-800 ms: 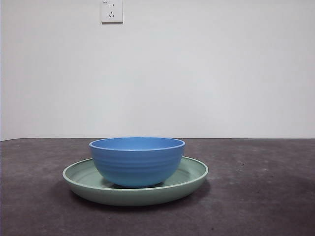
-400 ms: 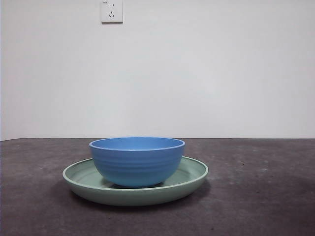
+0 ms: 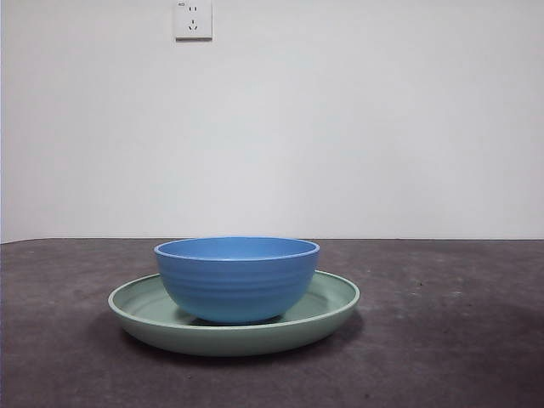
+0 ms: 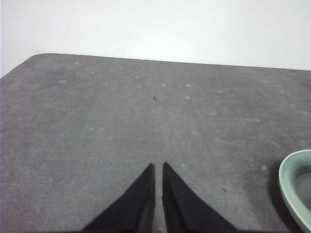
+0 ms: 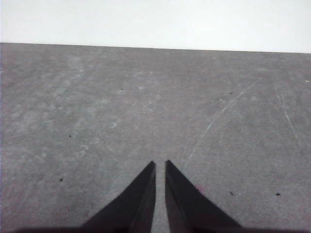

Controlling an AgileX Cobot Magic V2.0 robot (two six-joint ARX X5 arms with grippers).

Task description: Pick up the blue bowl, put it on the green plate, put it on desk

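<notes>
Nothing has moved over the last second: the round matte blue bowl (image 3: pixel 236 279) still sits in the shallow mint-green plate (image 3: pixel 336 304) on the dark grey desk (image 3: pixel 450 340). My left gripper (image 4: pixel 158 167) hangs clenched and empty, plate rim just off to its side; my right gripper (image 5: pixel 160 165) is likewise clenched over bare desk. I judge the bowl still needs lifting off.

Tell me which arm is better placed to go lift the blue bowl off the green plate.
Probably left. The left gripper has the green plate rim in its view; the right gripper sees only desk. The blue bowl sits on the plate.
</notes>
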